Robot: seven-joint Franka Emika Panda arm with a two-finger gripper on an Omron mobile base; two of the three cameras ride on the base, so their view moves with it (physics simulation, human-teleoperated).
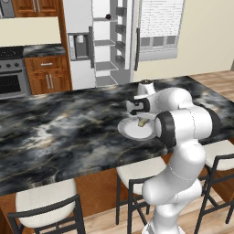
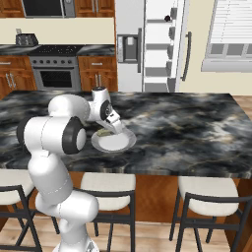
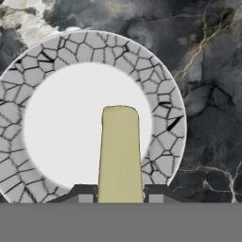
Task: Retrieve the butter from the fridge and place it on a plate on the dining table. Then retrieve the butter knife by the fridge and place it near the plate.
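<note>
The butter (image 3: pixel 120 156), a pale yellow-olive stick, is clamped between my gripper (image 3: pixel 120 197)'s two dark fingertips and hangs over the plate (image 3: pixel 160 94), a round white plate with a grey cracked-pattern rim. In the left base view the butter (image 1: pixel 142 122) shows just above the plate (image 1: pixel 132 131) on the dining table (image 1: pixel 55 132). From the right base camera, my gripper (image 2: pixel 106 131) reaches down to the plate (image 2: pixel 115 142) near the table's front edge. The fridge (image 1: pixel 109 41) stands behind the table with a door open. The butter knife is out of view.
White-cushioned stools (image 1: pixel 45 201) (image 2: pixel 206 197) line the near side of the table. A stove (image 2: pixel 54 71) and wooden cabinets (image 1: pixel 48 73) stand to the left of the fridge (image 2: pixel 147 44). A window with blinds (image 2: pixel 229 34) is at the right.
</note>
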